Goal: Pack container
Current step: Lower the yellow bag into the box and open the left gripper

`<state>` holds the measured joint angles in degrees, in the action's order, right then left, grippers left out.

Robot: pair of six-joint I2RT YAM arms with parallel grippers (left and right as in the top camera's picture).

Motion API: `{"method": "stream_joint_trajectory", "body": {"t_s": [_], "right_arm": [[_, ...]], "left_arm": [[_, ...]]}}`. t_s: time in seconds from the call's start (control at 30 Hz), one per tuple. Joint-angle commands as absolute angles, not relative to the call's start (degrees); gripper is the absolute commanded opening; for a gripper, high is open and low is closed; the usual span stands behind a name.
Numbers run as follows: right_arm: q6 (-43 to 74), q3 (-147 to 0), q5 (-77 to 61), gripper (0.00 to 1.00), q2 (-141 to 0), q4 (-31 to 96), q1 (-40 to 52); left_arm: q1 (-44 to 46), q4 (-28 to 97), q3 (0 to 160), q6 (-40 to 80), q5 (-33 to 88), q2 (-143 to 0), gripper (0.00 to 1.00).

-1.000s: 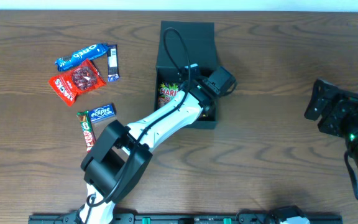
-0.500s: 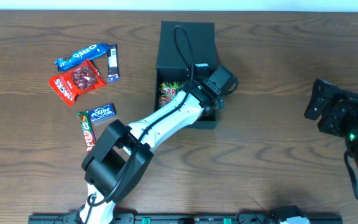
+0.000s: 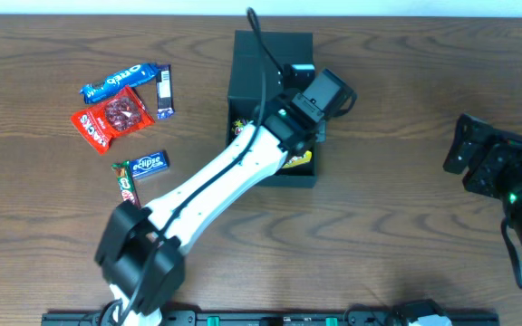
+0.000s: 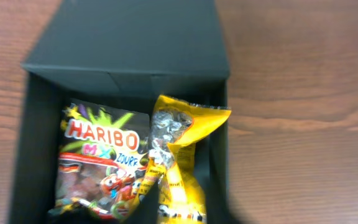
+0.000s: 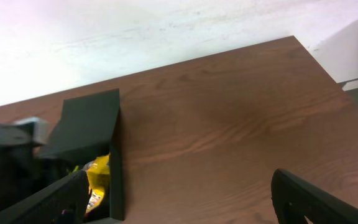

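The container is a dark box with its flap lid folded open at the far side; it also shows in the left wrist view and the right wrist view. Inside lie a Haribo bag on the left and a yellow packet on the right. The yellow packet also shows in the overhead view. My left gripper hangs above the box's right half, fingers apart and holding nothing. My right gripper is wide open and empty, far right of the box.
Loose snacks lie left of the box: a blue Oreo packet, a red packet, a dark blue bar, a blue Eclipse packet and a red-green bar. Bare wood separates the box from the right arm.
My left gripper has risen out of the box and shifted toward its far side. The yellow packet now shows lying in the box. The right arm has not moved.
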<state>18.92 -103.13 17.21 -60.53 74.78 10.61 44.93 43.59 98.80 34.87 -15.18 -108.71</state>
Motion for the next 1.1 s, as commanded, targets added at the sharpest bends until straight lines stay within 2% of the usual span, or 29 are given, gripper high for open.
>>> {"method": "stream_joint_trajectory", "body": {"t_s": [0.0,0.33,0.43,0.77,1.07], "right_arm": [[19.77,-103.50,17.80,0.93,-60.77,74.87,10.15],[19.70,-103.50,17.85,0.93,-60.75,74.85,10.15],[19.70,-103.50,18.57,0.93,-60.75,75.02,10.15],[19.68,-103.50,19.97,0.93,-60.75,75.53,10.15],[19.70,-103.50,19.94,0.93,-60.75,75.50,10.15]], "left_arm": [[43.68,45.04,99.13,34.26,-15.55,-108.55,0.06],[40.45,41.98,96.33,34.13,-4.12,-119.39,0.06],[39.83,39.79,96.33,30.89,1.21,-121.64,0.06],[39.62,40.82,96.36,29.21,1.56,-123.87,0.06],[37.52,41.34,96.51,29.12,-0.75,-112.97,0.06]]}}
